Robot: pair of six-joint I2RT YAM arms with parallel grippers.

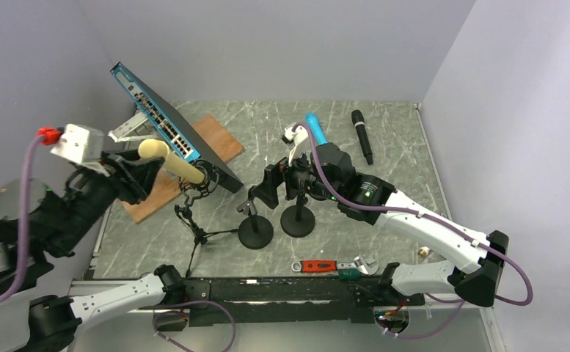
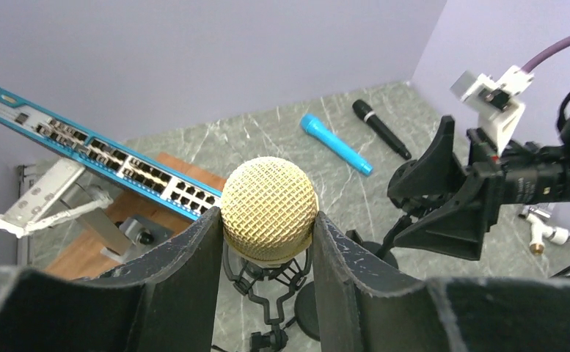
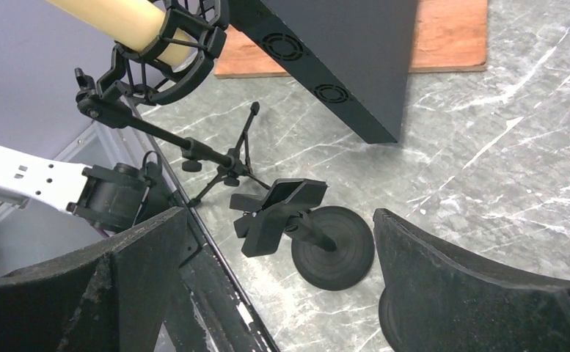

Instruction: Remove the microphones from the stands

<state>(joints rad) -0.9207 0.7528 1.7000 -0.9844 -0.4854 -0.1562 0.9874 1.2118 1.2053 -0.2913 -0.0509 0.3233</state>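
Note:
A cream microphone with a gold mesh head sits in the black shock mount of a small tripod stand. My left gripper is shut on the microphone's head, and in the left wrist view both fingers press against the mesh. The mount shows just below the head. My right gripper is open and empty over two round-base stands. In the right wrist view the microphone body and mount are at the upper left, well away from the right gripper.
A tilted network switch leans over a wooden board behind the mount. Two round-base stands stand at centre. A blue microphone and a black one lie at the back. A red-handled wrench lies by the near edge.

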